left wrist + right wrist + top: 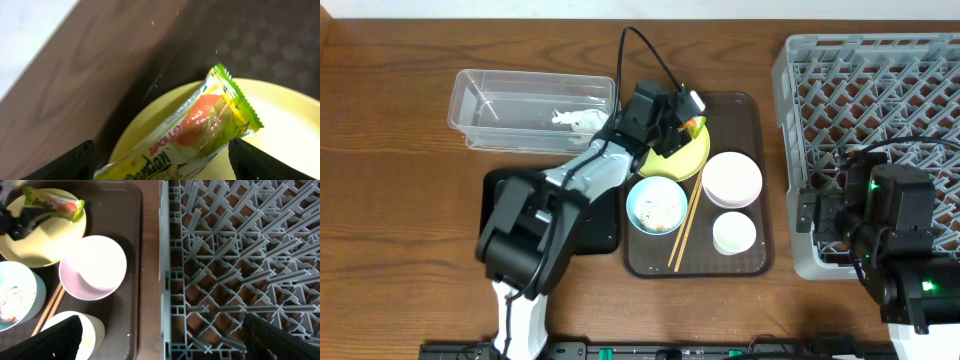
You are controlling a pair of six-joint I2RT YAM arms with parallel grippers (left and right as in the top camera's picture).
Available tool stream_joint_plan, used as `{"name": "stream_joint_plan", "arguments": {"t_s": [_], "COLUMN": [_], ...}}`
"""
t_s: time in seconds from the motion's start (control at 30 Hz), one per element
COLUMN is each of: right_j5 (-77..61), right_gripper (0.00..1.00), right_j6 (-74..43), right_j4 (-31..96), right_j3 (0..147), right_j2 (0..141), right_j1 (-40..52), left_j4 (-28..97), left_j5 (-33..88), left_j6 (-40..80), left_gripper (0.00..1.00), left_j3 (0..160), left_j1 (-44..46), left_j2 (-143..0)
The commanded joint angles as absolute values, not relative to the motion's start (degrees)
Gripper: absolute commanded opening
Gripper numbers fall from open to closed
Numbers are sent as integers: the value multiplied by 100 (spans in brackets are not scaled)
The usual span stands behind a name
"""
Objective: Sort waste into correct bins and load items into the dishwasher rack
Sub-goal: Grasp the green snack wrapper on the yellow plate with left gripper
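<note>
1. Crockery from overhead: one brown tray (755, 130) on the table (400, 250) carries one yellow plate (680, 160), one white bowl (732, 178), one light-blue bowl (638, 200) with rice scraps (660, 210), one cup (734, 233) and two chopsticks (683, 228). One tissue (575, 120) lies in the clear tub (470, 100), with one black tray (492, 190) near it and one rack (880, 80) at right.
2. Left wrist: the left gripper (162, 162) has its jaws apart, with one wrapper (200, 127) between them over the plate.
3. Right wrist: the right gripper (165, 340) has its jaws apart above the rack's wall.

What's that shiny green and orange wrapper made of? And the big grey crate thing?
The wrapper looks like thin glossy plastic film: it shines, crinkles, and has a zigzag sealed edge. The grey crate looks like hard matte moulded plastic, judging by its even colour and crisp lattice bars.
</note>
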State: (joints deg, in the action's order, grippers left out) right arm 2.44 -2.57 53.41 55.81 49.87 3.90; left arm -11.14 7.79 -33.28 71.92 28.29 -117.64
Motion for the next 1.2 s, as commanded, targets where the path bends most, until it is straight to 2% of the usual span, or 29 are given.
{"name": "stream_joint_plan", "arguments": {"t_s": [0.0,0.33,0.77,1.03,1.17], "right_j5": [296,296,296,296,296], "right_gripper": [99,99,99,99,99], "right_j6": [-294,-294,-294,-294,-294], "right_j4": [5391,5411,5483,5513,5586], "right_j3": [5710,5710,5710,5710,5710], "right_j2": [4978,4978,4978,4978,4978], "right_j1": [432,432,432,432,432], "left_j4": [-1339,-1406,-1494,-1599,-1594], "left_j5": [856,849,836,836,840], "left_j6": [-3411,-3795,-4641,-4676,-4674], "left_gripper": [85,79,80,80,74], "left_j3": [7273,7271,7271,7271,7271], "left_j1": [2842,2842,2836,2836,2838], "left_j2": [-12001,-12175,-12250,-12250,-12250]}}
